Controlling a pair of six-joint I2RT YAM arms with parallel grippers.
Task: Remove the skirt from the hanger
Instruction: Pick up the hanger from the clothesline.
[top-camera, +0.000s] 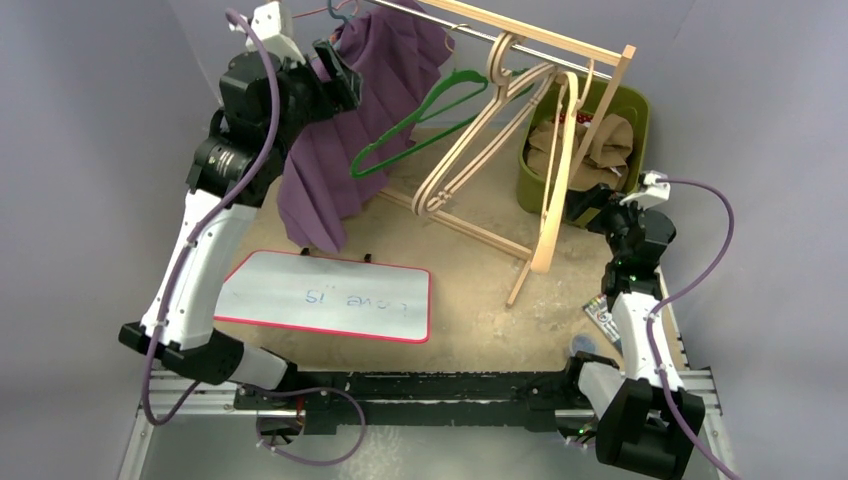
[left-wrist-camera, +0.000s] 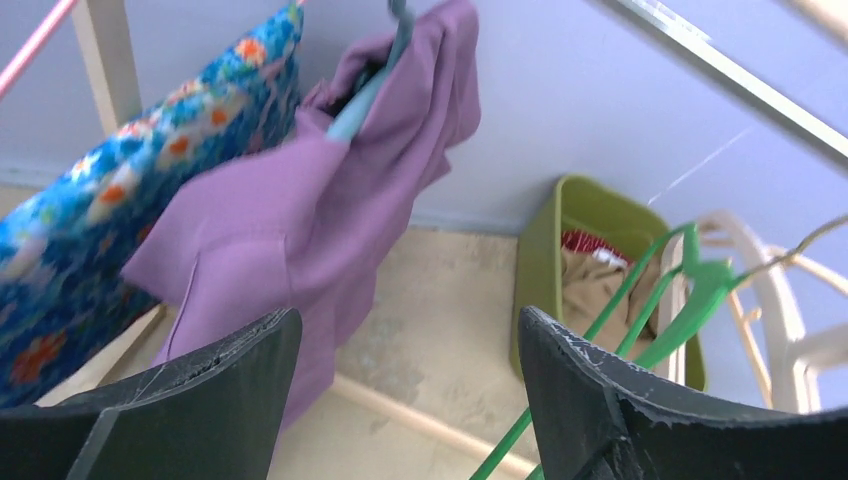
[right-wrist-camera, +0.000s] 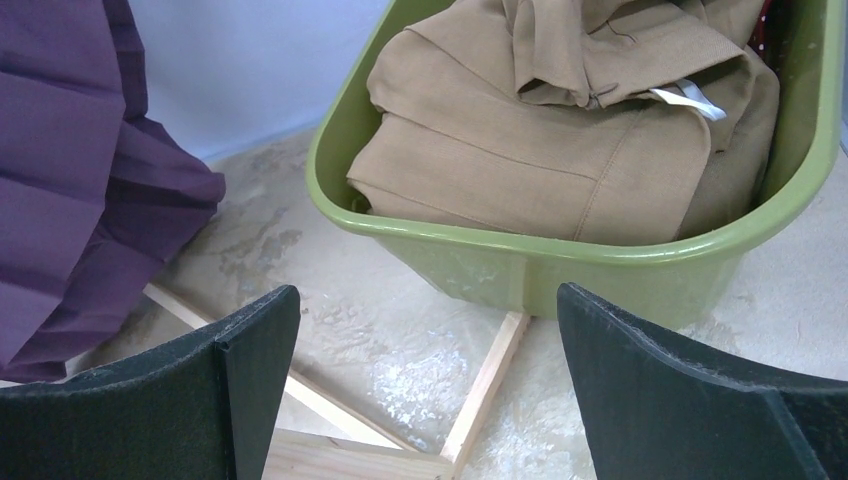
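Left gripper up high by the rail, jaws spread wide, nothing between them; from the left wrist camera both dark fingers frame the lower edge of the view and touch no cloth. Just beyond it hangs the purple skirt, bunched and draped over a pale blue hanger, the fabric falling in a loose fold below the hanger's shoulder. From overhead the skirt sits at the left end of the wooden rack, its hem dropping down toward the counter, with the left arm's wrist close against its left side. Behind the skirt, seen from the left wrist, a blue floral cloth hangs beside it. Further along the rail: an empty green hanger, tilted, then a cluster of bare wooden hangers. Right gripper low on the right side, well apart from the skirt, jaws at full spread and holding nothing. It faces a green bin standing on the counter just past the rack's wooden foot, with a folded tan garment filling the bin. A pleated edge of the skirt shows at the left of that same right wrist view. On the counter in front of the skirt lies a white board with a red border and some faint writing I cannot read.
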